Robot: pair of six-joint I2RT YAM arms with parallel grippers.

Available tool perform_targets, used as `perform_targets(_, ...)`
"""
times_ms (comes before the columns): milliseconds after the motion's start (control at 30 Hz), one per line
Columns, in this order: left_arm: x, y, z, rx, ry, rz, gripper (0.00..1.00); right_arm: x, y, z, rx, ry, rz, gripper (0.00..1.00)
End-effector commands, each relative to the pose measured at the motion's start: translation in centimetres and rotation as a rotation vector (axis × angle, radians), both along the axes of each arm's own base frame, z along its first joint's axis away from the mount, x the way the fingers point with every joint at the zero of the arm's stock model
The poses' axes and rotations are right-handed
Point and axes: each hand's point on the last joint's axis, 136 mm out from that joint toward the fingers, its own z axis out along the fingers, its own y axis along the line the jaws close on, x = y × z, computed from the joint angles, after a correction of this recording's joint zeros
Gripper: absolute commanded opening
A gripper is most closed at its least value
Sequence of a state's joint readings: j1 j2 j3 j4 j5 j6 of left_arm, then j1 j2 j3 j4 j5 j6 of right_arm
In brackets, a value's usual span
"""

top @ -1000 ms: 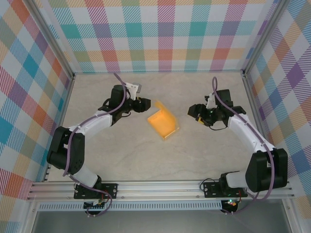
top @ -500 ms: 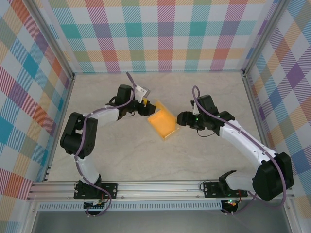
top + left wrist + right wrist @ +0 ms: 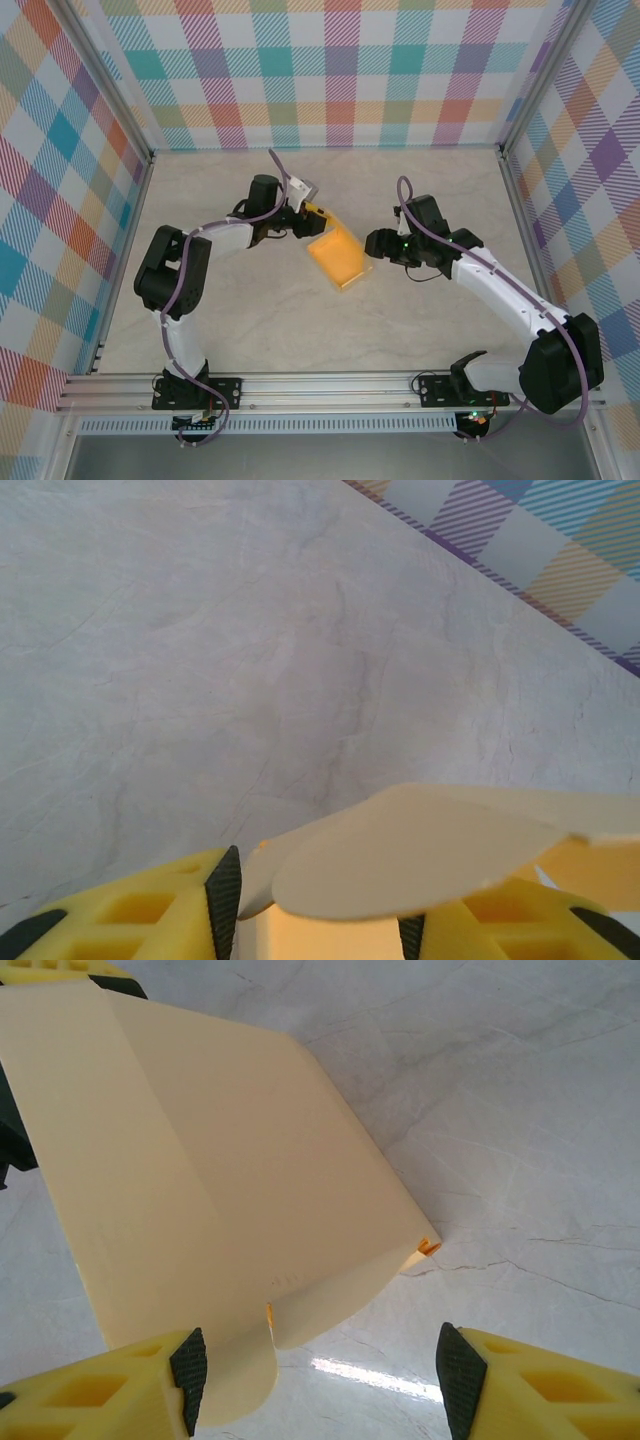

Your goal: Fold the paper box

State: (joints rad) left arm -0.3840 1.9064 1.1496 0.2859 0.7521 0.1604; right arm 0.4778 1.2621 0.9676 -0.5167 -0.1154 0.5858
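The paper box (image 3: 338,258) is yellow-orange card, lying partly folded mid-table. My left gripper (image 3: 312,214) is at its far left corner. In the left wrist view a pale rounded flap of the box (image 3: 420,855) arches over the jaws of the left gripper (image 3: 316,910), and both black pads are still closing on the card between them. My right gripper (image 3: 372,245) sits at the box's right edge. In the right wrist view the right gripper (image 3: 320,1370) stands wide open, with the box (image 3: 220,1160) reaching down beside its left pad (image 3: 188,1375) and bare table across the gap.
The marble table top (image 3: 250,320) is walled by checked panels on three sides. An aluminium rail (image 3: 330,385) with both arm bases runs along the near edge. The left gripper's yellow finger (image 3: 60,970) shows at the box's far corner.
My left gripper has slid right onto the box's far corner and its jaws have narrowed around the card. The upright flap now leans lower. The right gripper came in to the box's right edge, then held.
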Motion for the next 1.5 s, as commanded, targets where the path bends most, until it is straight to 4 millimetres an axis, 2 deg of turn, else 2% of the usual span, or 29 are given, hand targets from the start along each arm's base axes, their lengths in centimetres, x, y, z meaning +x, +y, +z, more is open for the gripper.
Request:
perform_targets(0, 0.0, -1.0, 0.8, -0.015, -0.049, -0.043, 0.41, 0.2, -0.1, -0.2, 0.000, 0.007, -0.022, 0.64)
perform_targets(100, 0.0, -0.9, 0.5, -0.001, -0.054, -0.015, 0.37, 0.0, -0.2, -0.5, -0.001, 0.014, -0.034, 0.64)
perform_targets(300, -1.0, -1.3, 0.2, 0.004, -0.051, -0.012, 0.36, -0.3, -0.7, -0.4, -0.005, 0.001, -0.048, 0.66)
perform_targets(500, -1.3, -1.4, -0.5, 0.011, -0.053, -0.031, 0.63, -1.2, -1.1, 1.2, 0.006, -0.117, 0.013, 0.66)
perform_targets(767, 0.4, -2.8, -0.5, -0.003, -0.065, -0.073, 0.63, -2.9, -1.1, 2.2, -0.027, -0.251, 0.161, 0.63)
perform_targets(933, 0.0, -3.6, -1.0, -0.031, -0.066, -0.128, 0.54, -2.7, -1.2, 2.3, -0.040, -0.267, 0.161, 0.64)
perform_targets(1133, 0.2, -3.8, -1.3, -0.025, -0.092, -0.115, 0.34, -2.3, -1.1, 2.6, -0.040, -0.287, 0.161, 0.64)
perform_targets(1300, 1.0, -3.1, -0.6, -0.027, -0.131, -0.034, 0.22, -2.1, -1.3, 2.4, -0.051, -0.275, 0.146, 0.64)
perform_targets(1467, 0.9, -1.8, -0.2, -0.010, -0.172, 0.043, 0.12, -1.8, -1.7, 2.7, -0.054, -0.283, 0.110, 0.66)
